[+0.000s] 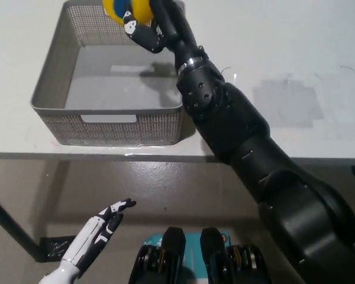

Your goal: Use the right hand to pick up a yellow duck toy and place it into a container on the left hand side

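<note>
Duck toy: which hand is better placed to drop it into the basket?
Right. The right hand already holds the duck toy above the basket; the left hand rests open below the table edge.

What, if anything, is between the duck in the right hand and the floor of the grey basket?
Nothing visible. The right hand holds the yellow duck above the far side of the basket, whose floor looks bare. The left hand rests low, below the table edge.

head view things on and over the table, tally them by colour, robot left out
yellow: 1, the duck toy, held in the right hand over the far side of the basket
grey: 1, the mesh basket, nothing seen inside it
white: 1, the table
total: 3
</note>
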Controlling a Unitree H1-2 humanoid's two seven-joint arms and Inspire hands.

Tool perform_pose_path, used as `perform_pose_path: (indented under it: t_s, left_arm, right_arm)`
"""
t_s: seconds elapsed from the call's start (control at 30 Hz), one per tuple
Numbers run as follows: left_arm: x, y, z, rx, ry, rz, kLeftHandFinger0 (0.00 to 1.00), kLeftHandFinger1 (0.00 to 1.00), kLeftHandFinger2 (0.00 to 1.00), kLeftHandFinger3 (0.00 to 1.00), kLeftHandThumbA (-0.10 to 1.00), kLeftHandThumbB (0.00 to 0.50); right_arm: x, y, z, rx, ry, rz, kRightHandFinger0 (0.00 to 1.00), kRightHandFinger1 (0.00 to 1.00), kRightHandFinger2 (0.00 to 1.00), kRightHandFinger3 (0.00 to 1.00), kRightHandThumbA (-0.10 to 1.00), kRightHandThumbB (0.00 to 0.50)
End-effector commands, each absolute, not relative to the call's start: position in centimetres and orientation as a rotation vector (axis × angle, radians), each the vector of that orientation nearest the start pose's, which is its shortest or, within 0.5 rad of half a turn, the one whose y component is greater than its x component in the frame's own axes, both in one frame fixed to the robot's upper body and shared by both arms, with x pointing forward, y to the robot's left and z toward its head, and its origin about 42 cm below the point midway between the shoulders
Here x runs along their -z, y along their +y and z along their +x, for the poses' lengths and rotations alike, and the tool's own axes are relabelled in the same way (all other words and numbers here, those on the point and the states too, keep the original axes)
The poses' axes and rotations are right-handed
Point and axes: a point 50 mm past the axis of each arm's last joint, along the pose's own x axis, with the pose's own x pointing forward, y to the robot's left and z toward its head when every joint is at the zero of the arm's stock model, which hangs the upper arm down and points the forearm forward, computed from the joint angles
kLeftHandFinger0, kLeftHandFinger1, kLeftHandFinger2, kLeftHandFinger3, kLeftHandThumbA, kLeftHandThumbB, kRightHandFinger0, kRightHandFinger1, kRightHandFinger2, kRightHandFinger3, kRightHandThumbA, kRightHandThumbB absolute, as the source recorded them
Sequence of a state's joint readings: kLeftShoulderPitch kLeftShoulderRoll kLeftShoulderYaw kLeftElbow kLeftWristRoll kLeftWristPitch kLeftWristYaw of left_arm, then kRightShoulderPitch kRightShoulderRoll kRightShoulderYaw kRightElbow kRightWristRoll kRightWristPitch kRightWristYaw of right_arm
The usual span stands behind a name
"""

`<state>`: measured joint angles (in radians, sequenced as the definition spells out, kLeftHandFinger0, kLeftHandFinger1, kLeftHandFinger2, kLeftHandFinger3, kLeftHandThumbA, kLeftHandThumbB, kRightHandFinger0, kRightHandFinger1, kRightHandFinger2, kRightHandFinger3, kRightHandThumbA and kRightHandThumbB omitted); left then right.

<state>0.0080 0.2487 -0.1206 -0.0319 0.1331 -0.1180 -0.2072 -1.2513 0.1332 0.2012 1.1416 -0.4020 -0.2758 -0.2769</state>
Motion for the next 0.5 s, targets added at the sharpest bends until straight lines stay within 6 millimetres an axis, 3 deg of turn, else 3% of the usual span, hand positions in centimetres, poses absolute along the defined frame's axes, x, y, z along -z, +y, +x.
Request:
perform_pose_path:
  t_s: [0.0,0.13,0.3,0.4,0.47]
  left_arm:
    - [-12.2,24.8,28.4,0.388,-0.15,0.437,1.0,1.0,1.0,1.0,1.0,0.301]
    - [-12.3,24.7,28.6,0.397,-0.162,0.443,1.0,1.0,1.0,1.0,1.0,0.3]
    - [-12.1,24.6,28.6,0.41,-0.164,0.438,1.0,1.0,1.0,1.0,1.0,0.278]
    - [-12.1,24.6,28.6,0.417,-0.164,0.44,1.0,1.0,1.0,1.0,1.0,0.273]
    - [-12.1,24.6,28.7,0.422,-0.161,0.44,1.0,1.0,1.0,1.0,1.0,0.271]
  right_arm:
    - [-36.4,0.7,54.6,-0.363,-0.512,-0.642,1.0,1.0,1.0,1.0,0.99,0.48]
    - [-36.5,-0.4,54.9,-0.351,-0.515,-0.653,1.0,1.0,1.0,1.0,1.0,0.49]
    - [-36.8,-1.5,54.8,-0.34,-0.532,-0.649,1.0,1.0,1.0,1.0,1.0,0.447]
    - [-37.8,-3.1,54.6,-0.32,-0.567,-0.636,1.0,1.0,1.0,1.0,1.0,0.416]
    - [-38.7,-4.4,54.5,-0.293,-0.599,-0.633,1.0,1.0,1.0,1.0,1.0,0.421]
